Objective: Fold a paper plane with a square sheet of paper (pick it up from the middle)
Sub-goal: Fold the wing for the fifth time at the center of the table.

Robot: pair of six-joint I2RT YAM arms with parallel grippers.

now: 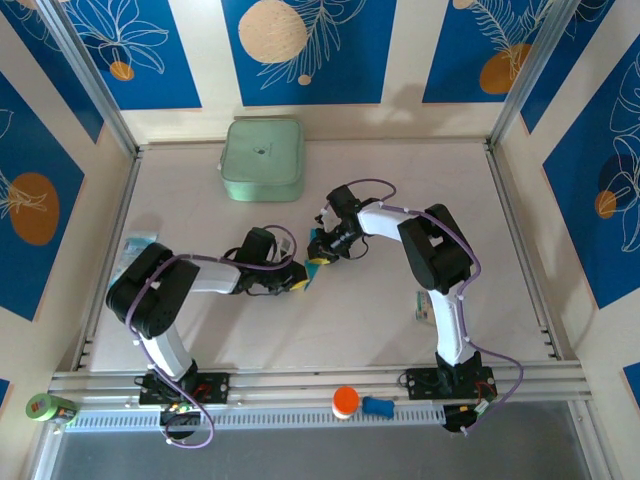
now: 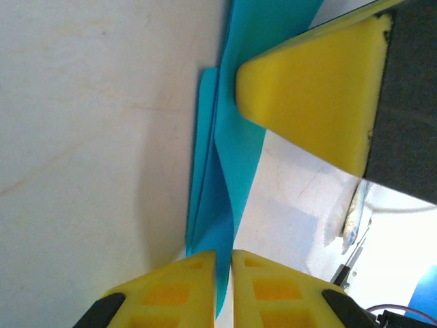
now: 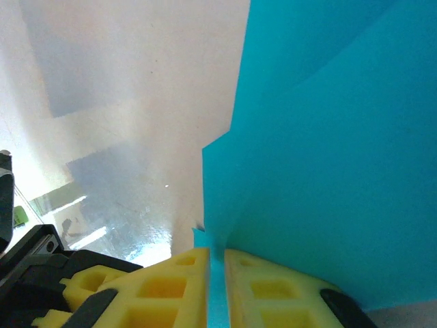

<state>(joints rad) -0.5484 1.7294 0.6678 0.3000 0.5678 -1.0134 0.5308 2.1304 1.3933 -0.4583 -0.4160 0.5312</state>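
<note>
The square sheet of paper (image 1: 316, 245) is cyan-blue and folded into layers, held up off the table's middle between both arms. In the left wrist view the paper (image 2: 235, 150) runs as a creased strip down into my left gripper (image 2: 224, 254), whose yellow fingers pinch its lower edge with only a sliver of gap. The right gripper's yellow finger (image 2: 307, 102) presses on the paper further up. In the right wrist view a broad face of the paper (image 3: 328, 150) rises from my right gripper (image 3: 216, 251), shut on a thin folded edge. From above, the left gripper (image 1: 298, 278) and right gripper (image 1: 322, 252) nearly touch.
A pale green rounded-square box (image 1: 262, 158) sits at the back of the table. A small printed packet (image 1: 138, 246) lies by the left wall, another small item (image 1: 423, 307) beside the right arm. An orange-capped object (image 1: 345, 401) and a green roll (image 1: 50, 407) rest on the front rail.
</note>
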